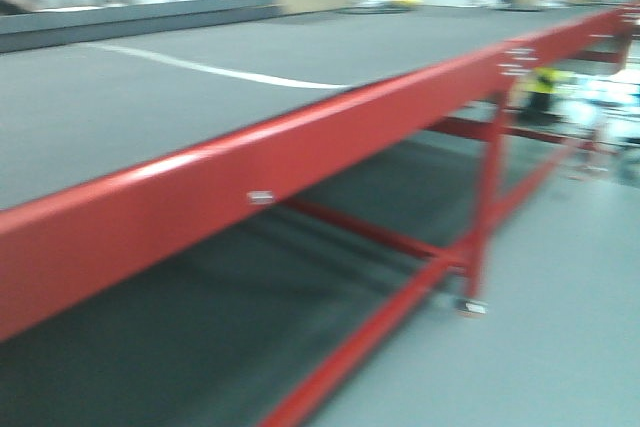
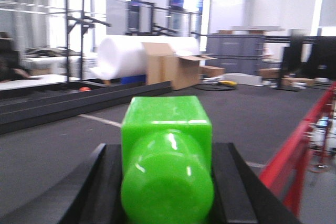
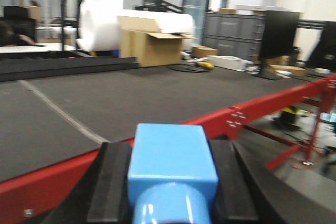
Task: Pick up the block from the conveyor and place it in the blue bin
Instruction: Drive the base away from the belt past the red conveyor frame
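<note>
The conveyor [image 1: 150,117] is a wide dark grey belt with a red side rail [image 1: 300,157]; it also shows in the left wrist view [image 2: 252,114] and the right wrist view [image 3: 131,98]. My left gripper [image 2: 167,182] is shut on a bright green block [image 2: 167,150], held above the belt. My right gripper [image 3: 170,182] is shut on a light blue block [image 3: 172,161], held near the red rail [image 3: 247,111]. No blue bin is in view. Neither gripper shows in the front view.
A white seam line [image 1: 210,69] crosses the belt. A dark raised rail [image 2: 79,103] runs along the far side. Beyond are a cardboard box [image 3: 149,45], a big white roll [image 2: 126,56], grey cabinets [image 3: 231,38] and red frame legs [image 1: 485,197] over grey floor.
</note>
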